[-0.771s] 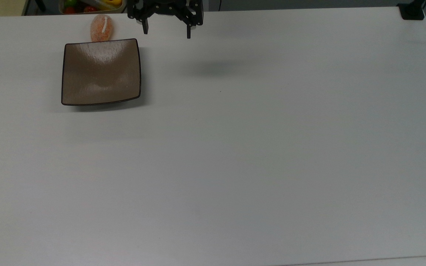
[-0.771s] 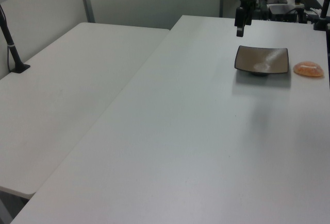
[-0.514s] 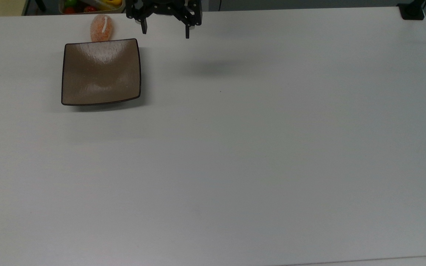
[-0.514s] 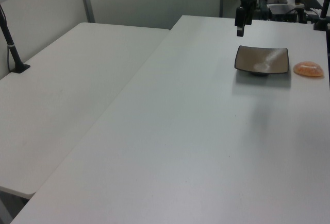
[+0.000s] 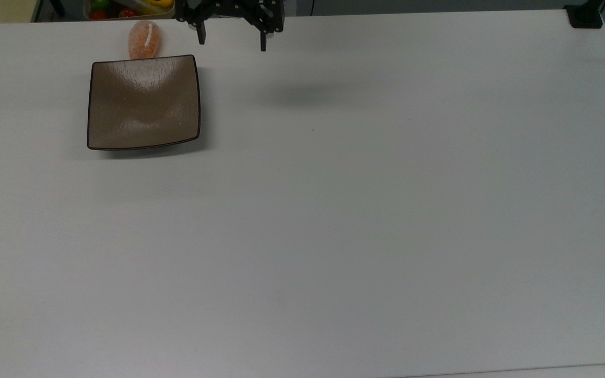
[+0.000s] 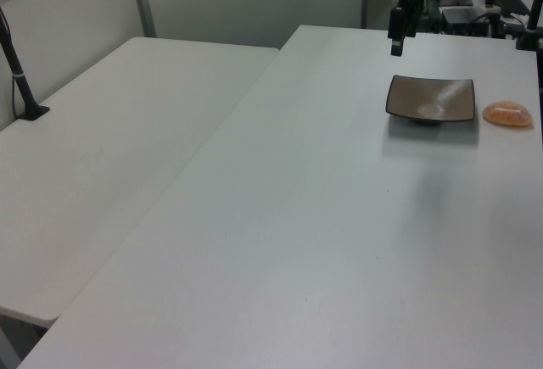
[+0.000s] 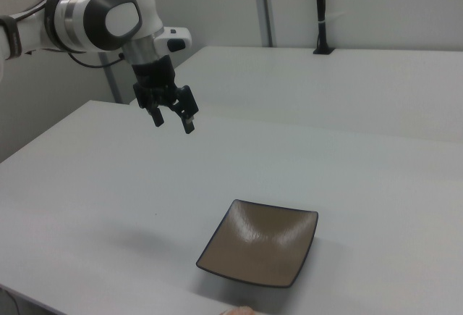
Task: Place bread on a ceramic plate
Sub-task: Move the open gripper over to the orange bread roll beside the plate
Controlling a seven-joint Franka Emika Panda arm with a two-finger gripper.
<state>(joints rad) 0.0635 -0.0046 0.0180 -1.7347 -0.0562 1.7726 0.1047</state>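
hovering above the white tabletop (image 5: 365, 210), the hand (image 5: 231, 41) hangs in the air with its two fingers spread apart and nothing between them. top view: hand at the far edge of the tabletop, to the top view's right of the bread (image 5: 144, 40); its soft shadow falls on the bare surface below. right view: the hand (image 7: 172, 119) points down from the white arm (image 7: 101, 18), well clear of the surface.

bread lies on the tabletop, not on the ceramic plate (image 5: 144, 102). top view: it sits just beyond the plate's far edge, right against it or nearly so; cannot tell if they touch. left view: bread (image 6: 507, 114) just to the left view's right of the plate (image 6: 431, 99), a thin gap visible. white stripe on top.

plate flat on the tabletop, glossy brown, dark rim, nothing on it. right view: plate (image 7: 259, 242) in the foreground.

bin of coloured items (image 5: 129, 7) past the tabletop's far edge, top view.
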